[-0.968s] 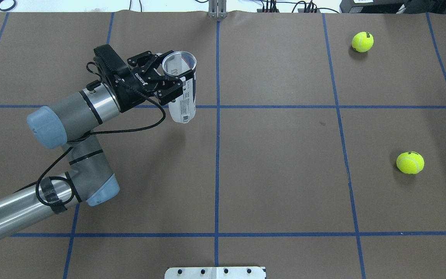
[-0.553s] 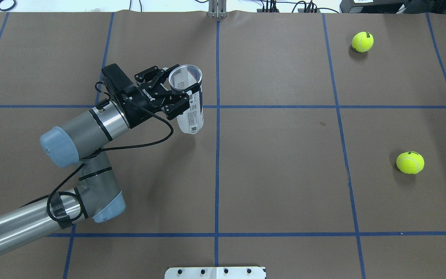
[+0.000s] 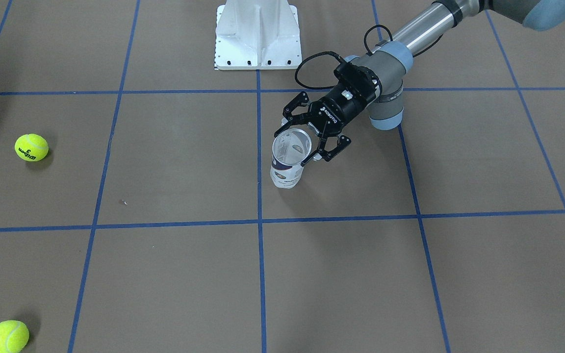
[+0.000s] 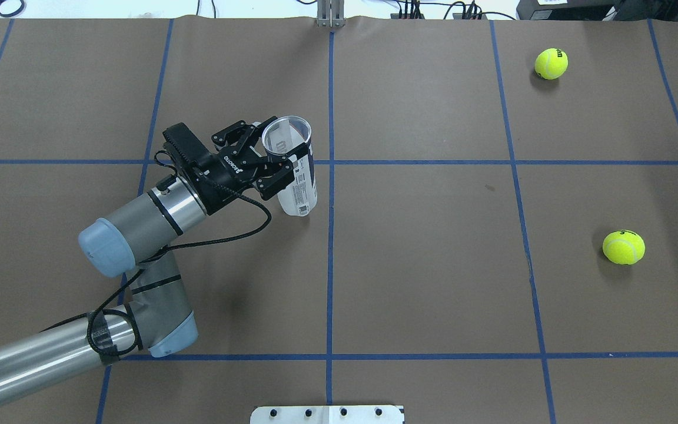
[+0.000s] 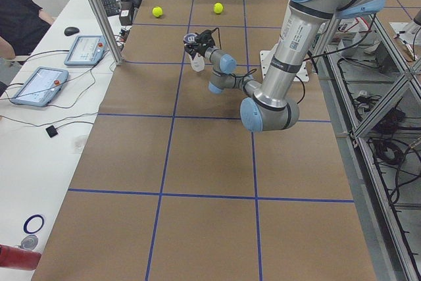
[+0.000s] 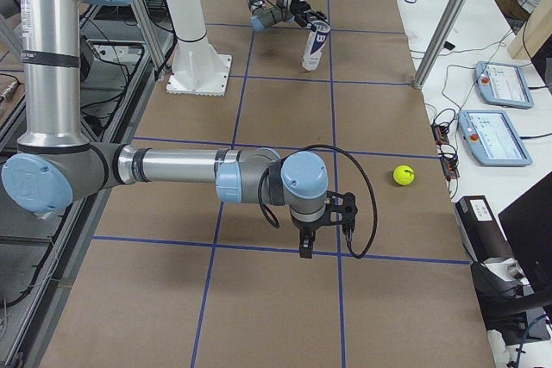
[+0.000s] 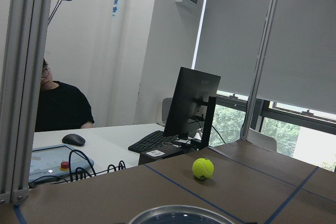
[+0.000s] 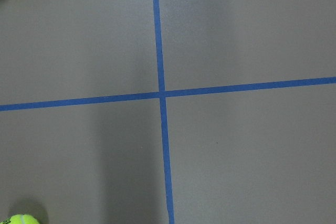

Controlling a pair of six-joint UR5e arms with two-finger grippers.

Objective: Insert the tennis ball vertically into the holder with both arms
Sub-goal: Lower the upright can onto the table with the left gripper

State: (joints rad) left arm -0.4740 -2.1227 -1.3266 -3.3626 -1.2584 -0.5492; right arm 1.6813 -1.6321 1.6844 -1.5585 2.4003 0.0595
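Note:
The holder [image 4: 293, 176] is a clear can with a white and navy label, upright with its open mouth up. My left gripper [image 4: 277, 160] is shut on its upper part from the side; both also show in the front-facing view, holder [image 3: 287, 164] and gripper [image 3: 308, 142]. The holder's metal rim [image 7: 181, 214] shows at the bottom of the left wrist view. Two tennis balls [image 4: 551, 63] [image 4: 624, 247] lie on the right side of the table. My right gripper [image 6: 323, 243] points down over bare table near a ball [image 6: 403, 175]; it is open.
The white pedestal base [image 3: 258, 34] stands at the robot's edge of the table, mid-width. Blue tape lines [image 4: 330, 235] grid the brown table cover. Tablets and cables [image 5: 39, 87] lie on the side bench, where a person [image 7: 58, 108] sits.
My left arm has carried the holder toward the robot's side and a little to the right, close to the middle tape line. The balls have not moved.

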